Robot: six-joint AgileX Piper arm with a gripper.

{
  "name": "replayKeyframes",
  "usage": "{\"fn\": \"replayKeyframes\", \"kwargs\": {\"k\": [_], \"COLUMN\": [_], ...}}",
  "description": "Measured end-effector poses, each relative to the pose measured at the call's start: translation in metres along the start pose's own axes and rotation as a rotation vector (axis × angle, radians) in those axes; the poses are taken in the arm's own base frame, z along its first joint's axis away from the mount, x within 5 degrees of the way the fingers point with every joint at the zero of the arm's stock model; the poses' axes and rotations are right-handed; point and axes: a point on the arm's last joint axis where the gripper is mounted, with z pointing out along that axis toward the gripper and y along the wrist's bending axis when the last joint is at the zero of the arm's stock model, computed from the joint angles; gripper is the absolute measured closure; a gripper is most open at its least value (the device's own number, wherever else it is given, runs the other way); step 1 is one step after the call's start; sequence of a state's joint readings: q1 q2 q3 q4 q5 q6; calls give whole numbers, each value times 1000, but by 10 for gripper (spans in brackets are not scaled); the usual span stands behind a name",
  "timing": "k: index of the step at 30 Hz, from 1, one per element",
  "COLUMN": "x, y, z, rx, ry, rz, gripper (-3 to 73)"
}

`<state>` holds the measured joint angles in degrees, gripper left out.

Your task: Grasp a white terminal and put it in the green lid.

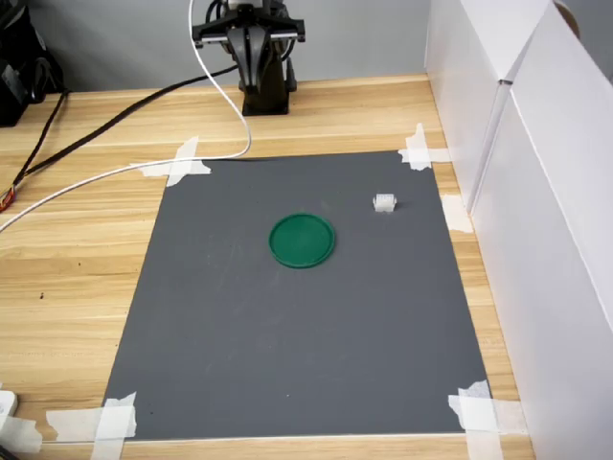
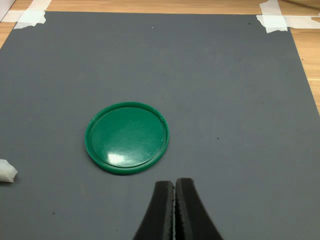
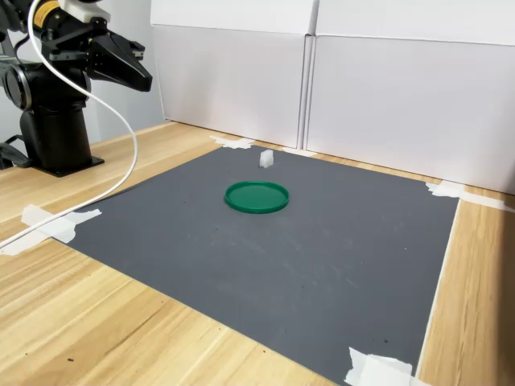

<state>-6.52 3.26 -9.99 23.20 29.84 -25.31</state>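
White terminal (image 1: 384, 202): 1, a tiny white block on the grey mat, right of centre in the first exterior view, just up and right of the lid and apart from it; in the wrist view it is cut off at the left edge (image 2: 7, 171); its detail is too small to make out.
Green lid (image 1: 303, 240): 1, a flat round disc with a raised rim, lying empty near the middle of the mat in both exterior views.
Gripper (image 2: 174, 200): 1, black fingers pressed together with nothing between them, raised at the back of the table, well apart from the lid and terminal.
Grey mat (image 1: 287, 364): 1, flat on the wooden table (image 1: 77, 249).
White tape strips (image 1: 182, 165): 4 corners taped in the first exterior view; the lower ones are cut off by the frame.
Cables: 1 white (image 1: 225, 91), 1 black (image 1: 115, 120), upper left of the first exterior view.
White panels (image 3: 402, 96): 4 across the second exterior view's background.
Writing: none readable.
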Motion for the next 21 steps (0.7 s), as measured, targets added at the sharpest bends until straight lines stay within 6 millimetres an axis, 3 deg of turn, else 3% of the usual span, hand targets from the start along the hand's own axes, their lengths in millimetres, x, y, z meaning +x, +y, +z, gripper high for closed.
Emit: {"fn": "replayKeyframes", "kwargs": {"k": [14, 21], "x": [-66, -100], "y": [5, 5], "z": [1, 5], "rx": [-138, -189], "ry": [164, 160], "rz": [7, -90], "gripper": [710, 710]}}
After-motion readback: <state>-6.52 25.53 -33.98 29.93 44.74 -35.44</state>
